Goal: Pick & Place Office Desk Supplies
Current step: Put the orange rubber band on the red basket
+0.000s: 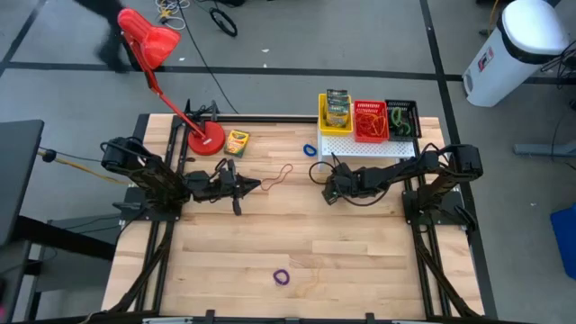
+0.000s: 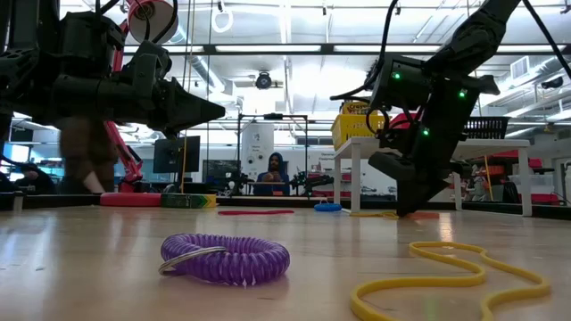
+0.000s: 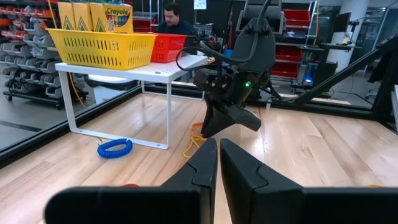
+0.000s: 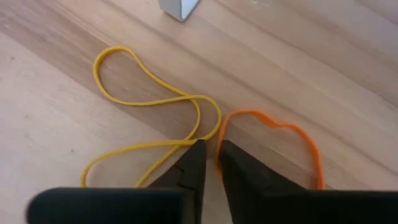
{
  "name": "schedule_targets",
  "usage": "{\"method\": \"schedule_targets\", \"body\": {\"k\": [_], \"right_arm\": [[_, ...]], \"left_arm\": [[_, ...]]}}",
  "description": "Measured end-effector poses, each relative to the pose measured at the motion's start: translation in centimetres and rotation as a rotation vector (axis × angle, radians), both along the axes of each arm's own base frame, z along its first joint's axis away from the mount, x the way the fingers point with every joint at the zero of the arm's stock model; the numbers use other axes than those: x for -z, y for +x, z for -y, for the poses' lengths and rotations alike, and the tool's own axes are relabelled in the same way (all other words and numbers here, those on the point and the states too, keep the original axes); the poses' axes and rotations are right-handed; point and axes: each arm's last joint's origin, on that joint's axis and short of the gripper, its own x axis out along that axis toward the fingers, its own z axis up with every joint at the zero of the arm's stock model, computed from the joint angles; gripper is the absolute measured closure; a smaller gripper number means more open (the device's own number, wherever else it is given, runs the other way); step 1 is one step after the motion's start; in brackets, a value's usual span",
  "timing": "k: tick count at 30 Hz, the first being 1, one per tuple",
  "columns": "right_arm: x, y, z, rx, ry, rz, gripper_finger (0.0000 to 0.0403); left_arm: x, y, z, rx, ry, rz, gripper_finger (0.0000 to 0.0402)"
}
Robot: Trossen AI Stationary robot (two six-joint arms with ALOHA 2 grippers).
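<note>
Closed to a narrow slit, right gripper, tips down at bare table where yellow rubber band meets orange rubber band; unclear whether either is pinched. Just behind, white shelf with yellow basket, red basket and black basket. Opposite, left gripper, pressed together, empty, above the wood. Purple coil band well apart, near the front edge.

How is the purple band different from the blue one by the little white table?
The purple band lies alone on open wood near the table's front edge, while the blue band lies at the back, next to the white stand. Neither gripper is near the purple band; the right gripper works not far from the blue band. Both are small coiled loops lying flat on the wood.
</note>
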Motion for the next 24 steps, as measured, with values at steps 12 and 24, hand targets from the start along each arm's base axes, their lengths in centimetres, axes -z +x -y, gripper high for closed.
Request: {"method": "schedule_targets", "body": {"k": [12,24], "right_arm": [[-2.6,-1.3,-4.1,-0.151,0.056,0.02,0.0399],[-3.2,-2.5,-9.8,-0.301,0.168,0.069,0.0396]], "left_arm": [[0.0,0.0,0.0,0.0,0.0,0.0,0.0373],[0.0,0.0,0.0,0.0,0.0,0.001,0.0373]]}}
